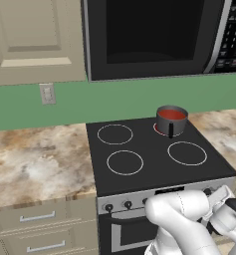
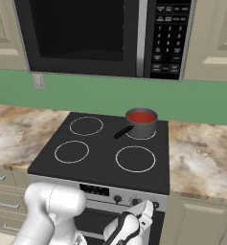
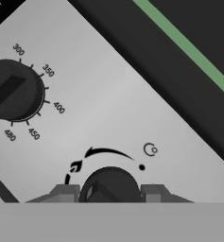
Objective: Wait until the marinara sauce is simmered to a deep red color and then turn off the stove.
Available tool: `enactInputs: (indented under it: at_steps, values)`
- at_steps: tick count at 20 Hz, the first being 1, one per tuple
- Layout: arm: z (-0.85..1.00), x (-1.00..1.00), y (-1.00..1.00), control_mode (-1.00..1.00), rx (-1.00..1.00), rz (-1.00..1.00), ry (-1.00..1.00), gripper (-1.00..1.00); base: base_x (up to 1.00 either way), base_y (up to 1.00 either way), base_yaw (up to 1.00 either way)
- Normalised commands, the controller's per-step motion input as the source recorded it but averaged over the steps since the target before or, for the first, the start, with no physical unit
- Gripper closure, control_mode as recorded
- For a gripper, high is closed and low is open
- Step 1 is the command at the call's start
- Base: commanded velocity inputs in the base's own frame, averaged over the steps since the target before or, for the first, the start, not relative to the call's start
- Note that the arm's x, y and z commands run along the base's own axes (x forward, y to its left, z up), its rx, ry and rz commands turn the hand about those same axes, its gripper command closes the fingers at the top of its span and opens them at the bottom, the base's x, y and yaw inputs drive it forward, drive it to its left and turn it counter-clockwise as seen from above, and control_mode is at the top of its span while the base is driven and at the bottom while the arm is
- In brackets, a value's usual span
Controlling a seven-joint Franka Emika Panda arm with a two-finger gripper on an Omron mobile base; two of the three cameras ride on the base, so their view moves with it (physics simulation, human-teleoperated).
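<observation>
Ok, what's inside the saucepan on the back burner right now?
The saucepan holds the marinara sauce, a smooth red surface filling it close to the rim. The pan's bottom and anything below the surface are covered by the sauce. It sits on the stove's back right burner.

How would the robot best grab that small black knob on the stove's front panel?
Straight on from the front, one finger on each side of the burner knob. Its round body sticks out from the silver panel, and the gripper already brackets it so.
</observation>
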Motion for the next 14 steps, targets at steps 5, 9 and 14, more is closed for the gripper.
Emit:
enactInputs:
  at_steps: [5,9,14]
  values:
    - [0.00,0.00,0.00,-1.00,0.00,0.00,0.00,1.00,0.00,0.00,0.00]
    - [0.00,0.00,0.00,-1.00,0.00,0.00,0.00,1.00,0.00,0.00,0.00]
    - [0.00,0.00,0.00,-1.00,0.01,0.00,0.00,1.00,0.00,0.00,0.00]
